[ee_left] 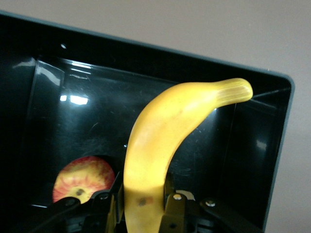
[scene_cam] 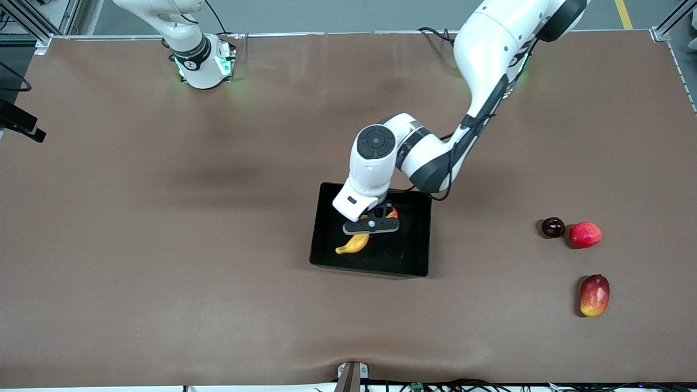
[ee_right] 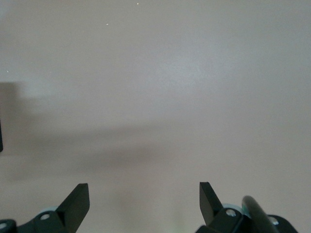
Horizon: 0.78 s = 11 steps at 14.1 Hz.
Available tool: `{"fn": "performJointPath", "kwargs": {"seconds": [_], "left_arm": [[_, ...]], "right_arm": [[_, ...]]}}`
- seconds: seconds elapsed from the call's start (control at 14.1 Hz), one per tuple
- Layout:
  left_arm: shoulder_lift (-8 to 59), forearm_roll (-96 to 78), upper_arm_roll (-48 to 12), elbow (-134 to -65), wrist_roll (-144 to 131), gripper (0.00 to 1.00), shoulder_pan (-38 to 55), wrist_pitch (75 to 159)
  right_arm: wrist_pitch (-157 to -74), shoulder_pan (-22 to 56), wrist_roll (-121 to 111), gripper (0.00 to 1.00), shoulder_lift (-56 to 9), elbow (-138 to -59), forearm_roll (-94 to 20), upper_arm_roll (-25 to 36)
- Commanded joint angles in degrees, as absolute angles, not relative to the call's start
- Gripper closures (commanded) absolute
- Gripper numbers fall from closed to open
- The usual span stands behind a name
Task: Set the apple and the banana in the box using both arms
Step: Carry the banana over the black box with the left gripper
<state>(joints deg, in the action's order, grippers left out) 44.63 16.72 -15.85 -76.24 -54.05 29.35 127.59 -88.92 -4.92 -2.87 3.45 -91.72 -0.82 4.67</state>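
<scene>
Banana [ee_left: 160,141] clenched by left gripper [scene_cam: 371,224] over box [scene_cam: 416,261] on brown table [scene_cam: 163,218]; apple [ee_left: 82,178] clear only at left wrist; right gripper [ee_right: 144,201] released.

A: The box [ee_left: 48,97] looks like glossy black plastic, its floor throwing bright glints.
B: And the banana [ee_left: 160,141] has a smooth, waxy yellow skin; the apple [ee_left: 82,177] is streaked and slightly shiny.
A: The bench [scene_cam: 163,218] is matt brown, cloth-like.
</scene>
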Motion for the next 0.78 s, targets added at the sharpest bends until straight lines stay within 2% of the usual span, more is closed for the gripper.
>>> {"fn": "performJointPath", "kwargs": {"seconds": [0.0,0.28,0.71], "left_arm": [[46.67,17.58,-14.86,-74.53,-55.20,1.00,30.58,128.41],[48.60,17.67,-14.77,-74.62,-55.11,1.00,30.76,128.76],[52.20,18.90,-12.40,-74.62,-54.84,1.00,32.34,134.38]], "right_arm": [[-88.24,-6.24,-3.78,0.00,2.90,-90.62,-1.76,4.04],[-88.77,-6.41,-3.87,0.00,2.81,-90.44,-1.76,4.04],[-88.42,-6.59,-3.78,0.00,2.81,-90.53,-1.76,4.04]]}}
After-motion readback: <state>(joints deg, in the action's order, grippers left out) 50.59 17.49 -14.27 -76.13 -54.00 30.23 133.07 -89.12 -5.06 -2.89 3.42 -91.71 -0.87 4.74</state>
